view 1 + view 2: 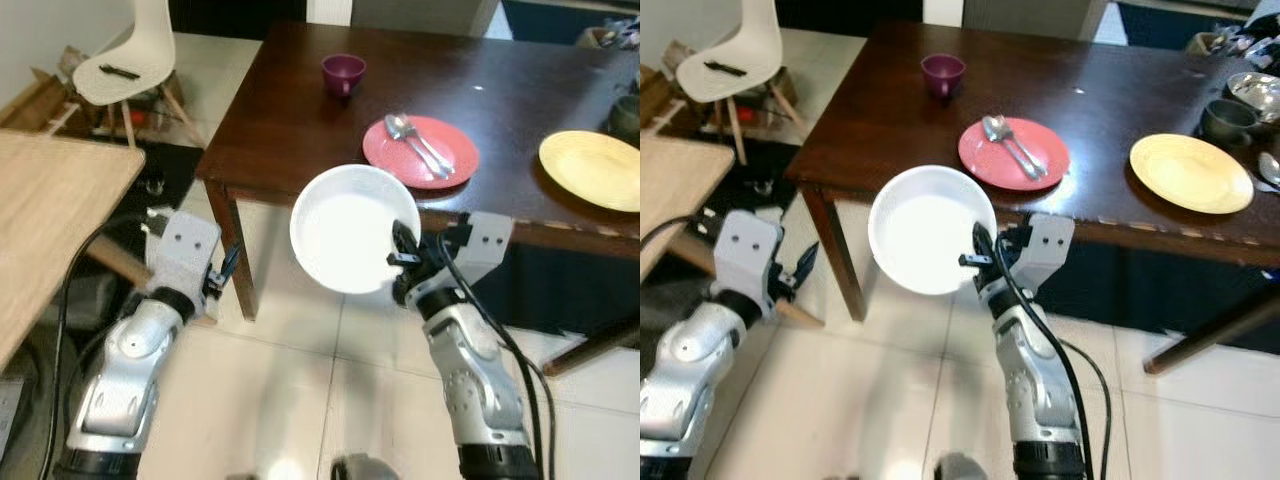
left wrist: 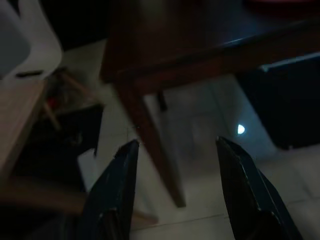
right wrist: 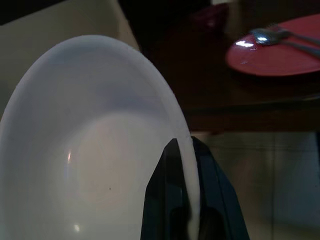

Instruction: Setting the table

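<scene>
Right gripper (image 1: 403,262) is clamped on the rim of a round white ceramic bowl (image 1: 350,228), fingers pinching its edge at about 4 o'clock. So the bowl hangs tilted in the air, just short of the dark brown wooden table (image 1: 290,110). Left gripper (image 1: 228,268) hovers near the table leg, fingers spread and holding nothing. On the table, at 12 o'clock from the bowl, sits a small purple cup (image 1: 343,73). At 1 o'clock is a round red plate (image 1: 420,151) with metal cutlery (image 1: 415,138) lying on it. Further right sits a round yellow plate (image 1: 593,169). Off at 10 o'clock stands a white plastic chair (image 1: 130,55).
</scene>
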`<state>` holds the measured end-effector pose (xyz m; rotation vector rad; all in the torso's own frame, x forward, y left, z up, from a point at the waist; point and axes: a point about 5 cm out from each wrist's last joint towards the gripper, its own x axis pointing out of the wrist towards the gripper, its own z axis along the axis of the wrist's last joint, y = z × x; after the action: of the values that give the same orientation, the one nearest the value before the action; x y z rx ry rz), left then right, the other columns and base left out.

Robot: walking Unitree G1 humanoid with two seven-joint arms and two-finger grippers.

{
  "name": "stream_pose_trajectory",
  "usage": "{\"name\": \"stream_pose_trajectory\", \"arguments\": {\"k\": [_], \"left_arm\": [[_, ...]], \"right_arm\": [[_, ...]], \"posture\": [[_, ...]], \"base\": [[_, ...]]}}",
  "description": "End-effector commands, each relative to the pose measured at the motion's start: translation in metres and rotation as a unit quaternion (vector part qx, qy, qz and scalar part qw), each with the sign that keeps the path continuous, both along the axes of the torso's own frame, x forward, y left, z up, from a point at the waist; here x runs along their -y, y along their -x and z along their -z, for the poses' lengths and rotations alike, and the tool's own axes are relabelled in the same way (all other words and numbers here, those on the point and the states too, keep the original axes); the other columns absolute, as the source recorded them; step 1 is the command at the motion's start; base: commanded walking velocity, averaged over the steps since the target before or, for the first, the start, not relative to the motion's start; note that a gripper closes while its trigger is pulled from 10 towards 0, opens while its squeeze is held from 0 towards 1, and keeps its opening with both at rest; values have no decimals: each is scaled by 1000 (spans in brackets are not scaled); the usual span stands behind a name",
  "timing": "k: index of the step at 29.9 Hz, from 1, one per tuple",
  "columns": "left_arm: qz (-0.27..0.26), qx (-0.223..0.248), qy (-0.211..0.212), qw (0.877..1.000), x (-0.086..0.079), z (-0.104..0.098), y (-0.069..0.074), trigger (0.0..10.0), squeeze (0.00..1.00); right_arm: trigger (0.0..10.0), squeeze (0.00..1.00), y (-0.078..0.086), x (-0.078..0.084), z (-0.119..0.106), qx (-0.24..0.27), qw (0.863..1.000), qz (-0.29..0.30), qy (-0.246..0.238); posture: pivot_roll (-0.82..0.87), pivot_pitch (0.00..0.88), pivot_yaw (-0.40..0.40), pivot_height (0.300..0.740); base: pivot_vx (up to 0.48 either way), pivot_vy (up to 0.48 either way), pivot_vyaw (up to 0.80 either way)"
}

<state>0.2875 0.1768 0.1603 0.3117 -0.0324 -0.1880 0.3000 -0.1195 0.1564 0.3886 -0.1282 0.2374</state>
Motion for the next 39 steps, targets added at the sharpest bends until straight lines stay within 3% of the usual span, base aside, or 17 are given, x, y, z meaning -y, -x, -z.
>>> {"name": "stream_pose_trajectory", "arguments": {"k": [1, 39], "left_arm": [[-3, -11, -3, 1000, -1, 5, 2, 10000, 0], [-2, -7, -1, 1000, 0, 5, -2, 10000, 0]], "right_arm": [[10000, 0, 3, -5, 4, -8, 1000, -3, -18], [10000, 0, 0, -8, 2, -2, 1000, -11, -17]], "posture": [[-57, 47, 43, 740], [-57, 25, 48, 740]], "base": [[-409, 0, 0], [-386, 0, 0]]}}
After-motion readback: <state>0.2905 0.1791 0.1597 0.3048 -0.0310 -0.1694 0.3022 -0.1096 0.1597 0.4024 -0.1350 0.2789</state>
